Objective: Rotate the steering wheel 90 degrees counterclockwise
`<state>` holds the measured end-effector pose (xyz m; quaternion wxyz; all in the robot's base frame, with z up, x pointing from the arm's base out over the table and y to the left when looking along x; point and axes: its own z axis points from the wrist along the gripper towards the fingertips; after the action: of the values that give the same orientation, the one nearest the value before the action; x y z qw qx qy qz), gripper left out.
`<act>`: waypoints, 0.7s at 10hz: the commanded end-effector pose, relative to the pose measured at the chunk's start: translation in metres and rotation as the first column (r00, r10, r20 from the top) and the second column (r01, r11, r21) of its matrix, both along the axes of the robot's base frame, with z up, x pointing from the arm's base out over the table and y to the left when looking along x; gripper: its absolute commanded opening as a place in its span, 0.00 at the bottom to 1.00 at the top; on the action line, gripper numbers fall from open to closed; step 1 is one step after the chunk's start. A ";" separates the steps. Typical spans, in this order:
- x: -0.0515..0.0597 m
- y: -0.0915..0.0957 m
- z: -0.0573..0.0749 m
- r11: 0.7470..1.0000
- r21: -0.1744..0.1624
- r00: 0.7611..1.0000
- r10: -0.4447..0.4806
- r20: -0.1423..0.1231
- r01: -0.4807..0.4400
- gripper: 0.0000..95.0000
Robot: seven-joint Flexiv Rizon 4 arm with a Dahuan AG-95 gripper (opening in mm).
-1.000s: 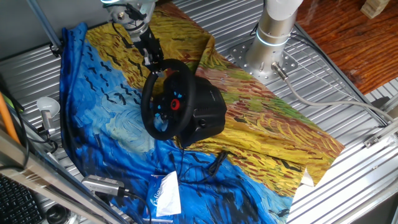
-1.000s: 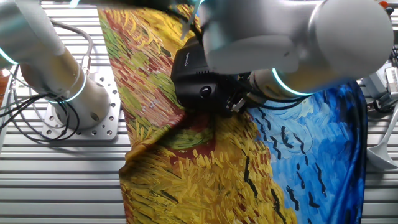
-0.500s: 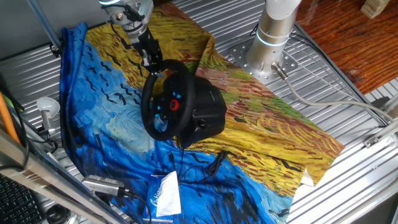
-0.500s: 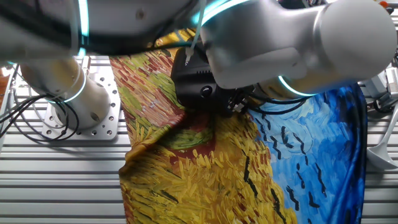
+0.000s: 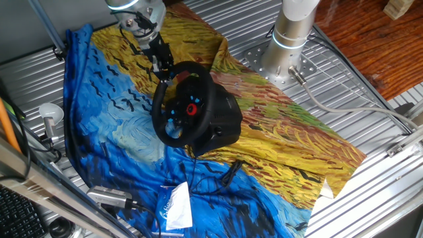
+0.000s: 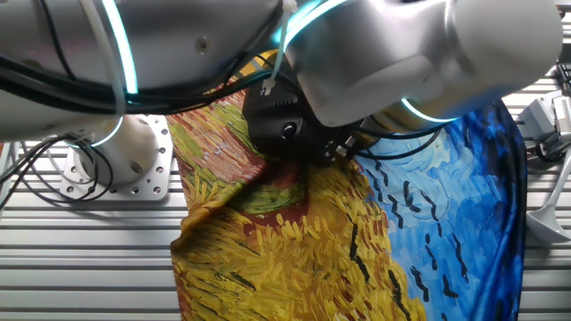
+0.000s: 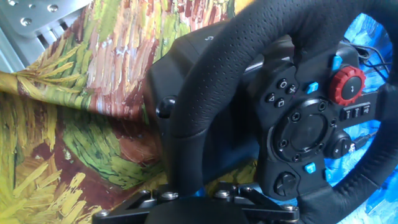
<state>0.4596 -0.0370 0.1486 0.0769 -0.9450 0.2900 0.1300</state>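
Note:
The black steering wheel [image 5: 180,114] stands tilted on its bulky black base [image 5: 223,119] in the middle of the painted cloth. Its hub shows a red button [image 5: 193,109] and small blue lights. My gripper [image 5: 160,65] comes from the upper left and is shut on the wheel's rim at its top left. In the hand view the leather rim [image 7: 205,81] runs down between the jaws of my gripper [image 7: 189,193], with the red button [image 7: 348,85] at the right. In the other fixed view only the base [image 6: 284,127] shows under my arm.
A blue and yellow painted cloth [image 5: 297,132] covers the slatted metal table. The arm's mount [image 5: 291,39] stands at the back right. A black cable [image 5: 228,173] and a white packet [image 5: 177,206] lie in front of the wheel. A white ladle [image 5: 50,116] is at the left.
The wheel has turned a little with my gripper on its rim; the hub's red button now faces the camera more. My arm has swung further across the other fixed view.

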 end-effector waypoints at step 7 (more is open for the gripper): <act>0.001 0.011 0.026 0.993 -0.109 0.998 -0.048 -0.035 0.044 0.60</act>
<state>0.4627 -0.0258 0.1732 0.0238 -0.9388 0.3180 0.1302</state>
